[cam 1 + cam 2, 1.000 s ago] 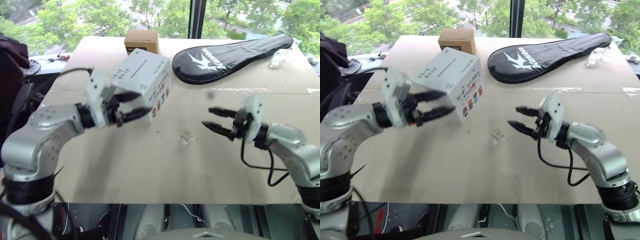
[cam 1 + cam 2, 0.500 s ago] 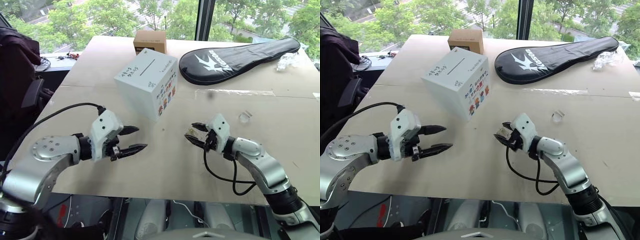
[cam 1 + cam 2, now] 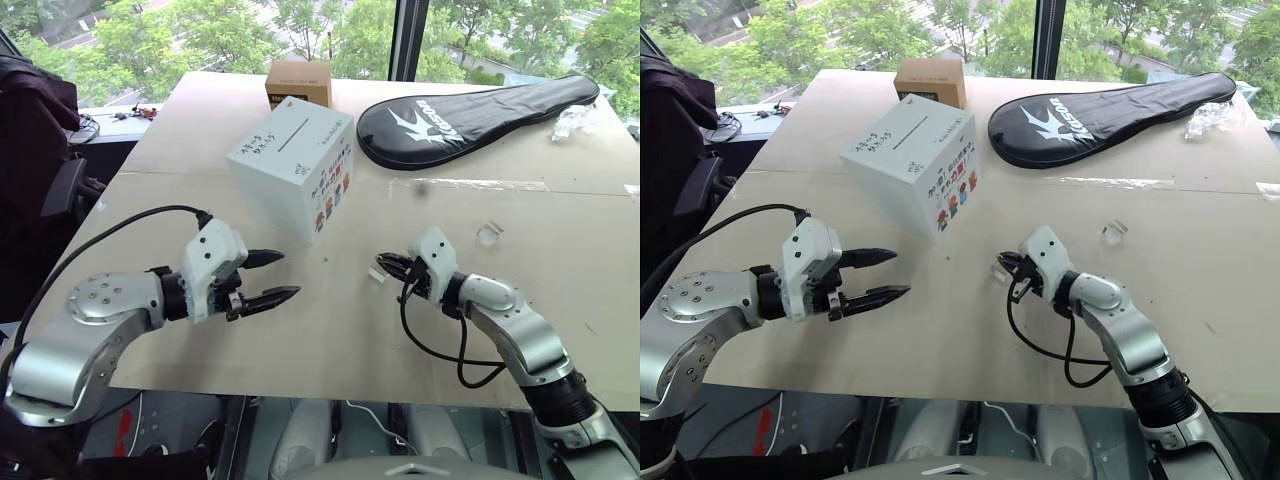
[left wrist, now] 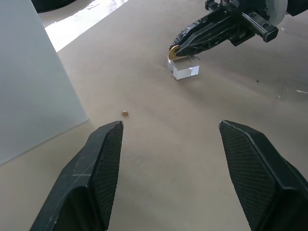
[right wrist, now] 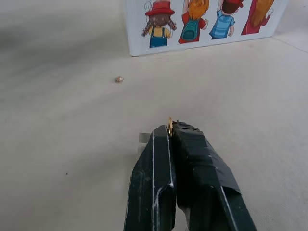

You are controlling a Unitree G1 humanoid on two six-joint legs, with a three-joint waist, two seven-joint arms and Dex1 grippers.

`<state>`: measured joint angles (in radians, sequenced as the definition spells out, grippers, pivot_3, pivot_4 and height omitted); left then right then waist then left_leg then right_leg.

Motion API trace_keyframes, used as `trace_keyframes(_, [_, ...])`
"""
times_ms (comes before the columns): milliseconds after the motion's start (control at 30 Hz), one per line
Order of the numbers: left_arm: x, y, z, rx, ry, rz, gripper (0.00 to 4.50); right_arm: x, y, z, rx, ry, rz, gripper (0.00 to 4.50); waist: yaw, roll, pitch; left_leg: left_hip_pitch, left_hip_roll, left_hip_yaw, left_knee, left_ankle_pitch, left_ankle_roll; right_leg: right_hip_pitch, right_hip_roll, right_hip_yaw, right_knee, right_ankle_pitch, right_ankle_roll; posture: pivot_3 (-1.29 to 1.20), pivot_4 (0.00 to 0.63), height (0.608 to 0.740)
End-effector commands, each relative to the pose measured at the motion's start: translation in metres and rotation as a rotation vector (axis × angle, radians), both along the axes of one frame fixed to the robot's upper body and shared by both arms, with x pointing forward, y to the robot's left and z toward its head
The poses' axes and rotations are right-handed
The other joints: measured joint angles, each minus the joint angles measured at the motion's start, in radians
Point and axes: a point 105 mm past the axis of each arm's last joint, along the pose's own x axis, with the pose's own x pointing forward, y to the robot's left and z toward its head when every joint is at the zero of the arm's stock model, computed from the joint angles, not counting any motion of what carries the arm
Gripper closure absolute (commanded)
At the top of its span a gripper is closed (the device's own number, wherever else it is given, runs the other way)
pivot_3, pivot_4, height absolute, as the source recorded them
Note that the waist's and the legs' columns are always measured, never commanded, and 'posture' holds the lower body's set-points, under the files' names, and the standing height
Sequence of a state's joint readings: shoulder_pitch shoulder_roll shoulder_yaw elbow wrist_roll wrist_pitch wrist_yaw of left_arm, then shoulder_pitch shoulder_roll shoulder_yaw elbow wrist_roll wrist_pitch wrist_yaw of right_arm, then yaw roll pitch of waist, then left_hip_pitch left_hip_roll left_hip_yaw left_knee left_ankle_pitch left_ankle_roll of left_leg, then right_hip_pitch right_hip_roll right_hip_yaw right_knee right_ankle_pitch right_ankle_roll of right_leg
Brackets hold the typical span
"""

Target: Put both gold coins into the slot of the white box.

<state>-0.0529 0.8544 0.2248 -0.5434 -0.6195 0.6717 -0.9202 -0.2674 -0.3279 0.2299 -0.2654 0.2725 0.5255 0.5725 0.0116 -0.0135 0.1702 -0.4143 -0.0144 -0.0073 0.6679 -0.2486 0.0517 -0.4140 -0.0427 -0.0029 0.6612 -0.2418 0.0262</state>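
Gold shows between the closed tips of the right gripper (image 5: 169, 130): one gold coin (image 5: 169, 124), pinched on edge above its clear holder (image 4: 185, 70), on the table (image 3: 330, 330) in front of the white box (image 3: 295, 165). The left gripper (image 3: 272, 278) hangs wide and empty, nearer that box. With so thin a hold, the coin could slip or twist free on the way up to the slot (image 3: 293, 138).

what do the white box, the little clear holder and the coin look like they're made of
White box: looks like matte cardboard, with flat folded faces, printed cartoon figures and handwriting.
Clear holder: probably acrylic or hard plastic, a see-through block with glossy, bright edges.
Gold coin: a shiny yellow-gold rim, pinched in the right end effector; likely metal, though plated or real gold cannot be told.
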Motion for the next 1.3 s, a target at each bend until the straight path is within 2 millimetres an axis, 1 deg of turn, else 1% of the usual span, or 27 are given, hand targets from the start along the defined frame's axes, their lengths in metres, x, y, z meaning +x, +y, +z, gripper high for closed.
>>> trace_keyframes(33, [0.000, -0.013, 0.021, -0.187, -0.024, -0.019, 1.28, -0.006, 0.009, 0.049, 0.228, -0.042, 0.051, 4.41, 0.000, 0.000, 0.000, 0.000, 0.000, 0.000, 0.000, 0.000, 0.000, 0.000, 0.000, 0.000, 0.000, 0.000, 0.000, 0.00, 0.150, 0.740])
trace_keyframes(167, [0.005, -0.025, 0.047, -0.563, 0.012, -0.026, 1.28, -0.017, 0.019, 0.080, 0.462, 0.020, 0.126, 4.41, 0.001, -0.001, 0.000, 0.000, 0.000, -0.001, 0.001, 0.000, 0.000, 0.000, 0.000, -0.001, 0.000, 0.001, 0.001, 0.00, 0.150, 0.740])
trace_keyframes(300, [0.010, -0.033, 0.061, -0.849, 0.069, -0.024, 1.28, -0.023, 0.024, 0.103, 0.595, 0.055, 0.177, 4.41, 0.000, -0.001, -0.001, 0.000, 0.000, -0.002, 0.001, 0.000, 0.000, 0.001, 0.000, -0.001, 0.001, 0.001, 0.001, 0.00, 0.150, 0.740])
trace_keyframes(400, [0.012, -0.039, 0.075, -1.082, 0.091, -0.040, 1.28, -0.031, 0.026, 0.123, 0.713, 0.087, 0.244, 4.41, 0.000, -0.001, -0.001, 0.000, -0.001, -0.002, 0.001, 0.000, 0.000, 0.001, 0.000, -0.001, 0.002, 0.001, 0.001, 0.00, 0.150, 0.740])
trace_keyframes(533, [0.013, -0.052, 0.081, -1.248, 0.167, -0.062, 1.28, -0.035, 0.025, 0.139, 0.810, 0.119, 0.284, 4.41, 0.000, -0.001, -0.001, 0.000, -0.001, -0.002, 0.002, 0.000, 0.000, 0.001, 0.001, -0.001, 0.002, 0.001, 0.001, 0.00, 0.150, 0.740])
trace_keyframes(567, [0.013, -0.055, 0.082, -1.272, 0.181, -0.071, 1.28, -0.037, 0.025, 0.143, 0.835, 0.128, 0.301, 4.41, -0.001, -0.001, -0.001, 0.000, -0.001, -0.002, 0.002, 0.000, 0.000, 0.001, 0.001, -0.001, 0.002, 0.001, 0.001, 0.00, 0.150, 0.740])
trace_keyframes(600, [0.012, -0.059, 0.083, -1.291, 0.193, -0.082, 1.68, -0.038, 0.025, 0.146, 0.851, 0.135, 0.314, 4.50, -0.001, -0.001, -0.001, 0.000, -0.001, -0.001, 0.002, 0.000, 0.000, 0.001, 0.001, -0.001, 0.002, 0.001, 0.001, 0.00, 0.150, 0.740])
trace_keyframes(633, [0.012, -0.063, 0.082, -1.302, 0.210, -0.089, 1.82, -0.040, 0.025, 0.148, 0.861, 0.141, 0.330, 4.50, -0.001, -0.001, -0.001, 0.000, -0.001, -0.001, 0.002, 0.000, 0.000, 0.001, 0.002, -0.001, 0.002, 0.001, 0.001, 0.00, 0.150, 0.740])
trace_keyframes(667, [0.013, -0.066, 0.081, -1.301, 0.224, -0.091, 2.13, -0.042, 0.026, 0.149, 0.862, 0.147, 0.341, 4.50, -0.002, -0.001, -0.001, 0.000, -0.001, -0.001, 0.002, 0.000, 0.000, 0.001, 0.002, -0.001, 0.002, 0.001, 0.001, 0.00, 0.150, 0.740])
trace_keyframes(700, [0.013, -0.069, 0.079, -1.295, 0.237, -0.090, 2.53, -0.043, 0.026, 0.149, 0.860, 0.150, 0.347, 4.50, -0.002, -0.001, -0.001, 0.000, -0.001, -0.001, 0.002, 0.000, 0.001, 0.001, 0.002, -0.001, 0.002, 0.001, 0.001, 0.00, 0.150, 0.740])
trace_keyframes(1033, [0.014, -0.073, 0.075, -1.278, 0.285, -0.108, 2.53, -0.052, 0.032, 0.148, 0.834, 0.177, 0.402, 4.50, -0.022, -0.001, -0.001, 0.000, -0.001, -0.001, 0.002, 0.000, 0.001, 0.001, 0.005, 0.000, 0.002, 0.001, 0.001, 0.00, 0.150, 0.740])
trace_keyframes(1233, [0.012, -0.075, 0.075, -1.273, 0.301, -0.126, 2.53, -0.055, 0.036, 0.146, 0.815, 0.203, 0.406, 4.50, -0.023, -0.001, -0.001, 0.000, -0.001, -0.001, 0.002, 0.000, 0.001, 0.001, 0.005, 0.000, 0.002, 0.001, 0.001, 0.00, 0.150, 0.740])
trace_keyframes(1300, [0.010, -0.076, 0.075, -1.269, 0.308, -0.135, 3.06, -0.056, 0.036, 0.146, 0.809, 0.206, 0.407, 4.50, -0.023, -0.001, -0.001, 0.000, -0.001, -0.001, 0.002, 0.000, 0.001, 0.001, 0.005, 0.000, 0.002, 0.001, 0.001, 0.00, 0.150, 0.740])
